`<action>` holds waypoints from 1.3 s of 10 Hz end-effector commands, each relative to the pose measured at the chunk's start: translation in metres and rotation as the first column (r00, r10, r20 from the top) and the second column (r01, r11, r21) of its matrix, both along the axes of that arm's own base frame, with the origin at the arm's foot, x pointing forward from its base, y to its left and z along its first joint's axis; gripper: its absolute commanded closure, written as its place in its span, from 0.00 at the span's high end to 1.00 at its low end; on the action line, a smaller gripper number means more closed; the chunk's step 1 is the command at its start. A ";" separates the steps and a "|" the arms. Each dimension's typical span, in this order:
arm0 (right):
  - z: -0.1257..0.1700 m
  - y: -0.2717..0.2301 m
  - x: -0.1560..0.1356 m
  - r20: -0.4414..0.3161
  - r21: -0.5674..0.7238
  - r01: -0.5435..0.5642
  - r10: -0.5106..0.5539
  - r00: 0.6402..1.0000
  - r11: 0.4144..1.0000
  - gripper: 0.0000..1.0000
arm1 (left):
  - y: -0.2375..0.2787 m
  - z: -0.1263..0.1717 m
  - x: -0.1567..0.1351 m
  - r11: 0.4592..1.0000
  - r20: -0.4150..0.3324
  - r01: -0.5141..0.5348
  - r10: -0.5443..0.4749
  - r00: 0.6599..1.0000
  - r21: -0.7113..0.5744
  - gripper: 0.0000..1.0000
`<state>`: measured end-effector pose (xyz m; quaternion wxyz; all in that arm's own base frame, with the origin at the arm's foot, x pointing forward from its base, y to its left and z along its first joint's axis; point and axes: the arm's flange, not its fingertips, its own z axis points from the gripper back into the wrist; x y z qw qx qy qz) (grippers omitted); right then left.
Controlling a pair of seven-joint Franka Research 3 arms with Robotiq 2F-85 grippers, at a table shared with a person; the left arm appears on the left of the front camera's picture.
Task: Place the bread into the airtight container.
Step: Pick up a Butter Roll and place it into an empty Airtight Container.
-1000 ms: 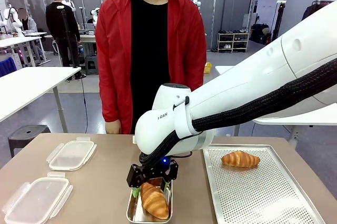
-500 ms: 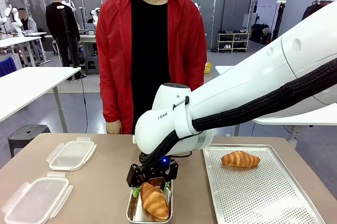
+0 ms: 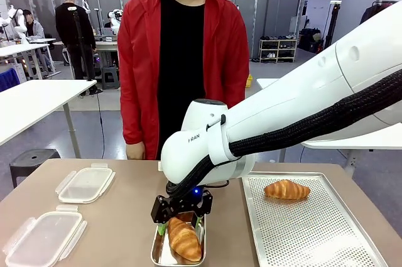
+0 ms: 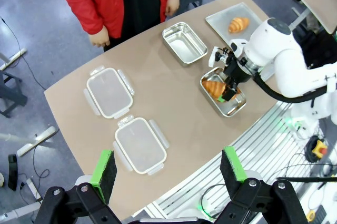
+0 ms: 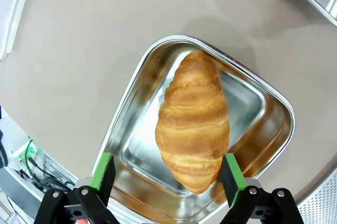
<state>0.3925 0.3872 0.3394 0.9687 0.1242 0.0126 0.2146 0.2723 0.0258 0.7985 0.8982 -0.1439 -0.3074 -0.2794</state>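
Right gripper (image 3: 180,226) jaws open, straddling croissant (image 5: 194,124) lying in steel container (image 5: 131,129); tip near rim at 12 o'clock, bare table at 9 o'clock. Left gripper (image 4: 167,168) open, high above table (image 4: 174,113)

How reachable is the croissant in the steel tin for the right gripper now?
Likely yes: the right gripper is open, straddling the croissant in the steel tin, with nothing between them.
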 end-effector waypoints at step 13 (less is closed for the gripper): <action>0.231 -0.243 -0.046 0.358 0.123 -0.233 0.176 0.917 0.965 1.00 | 0.000 0.002 0.000 1.000 0.013 0.018 -0.018 1.000 0.002 1.00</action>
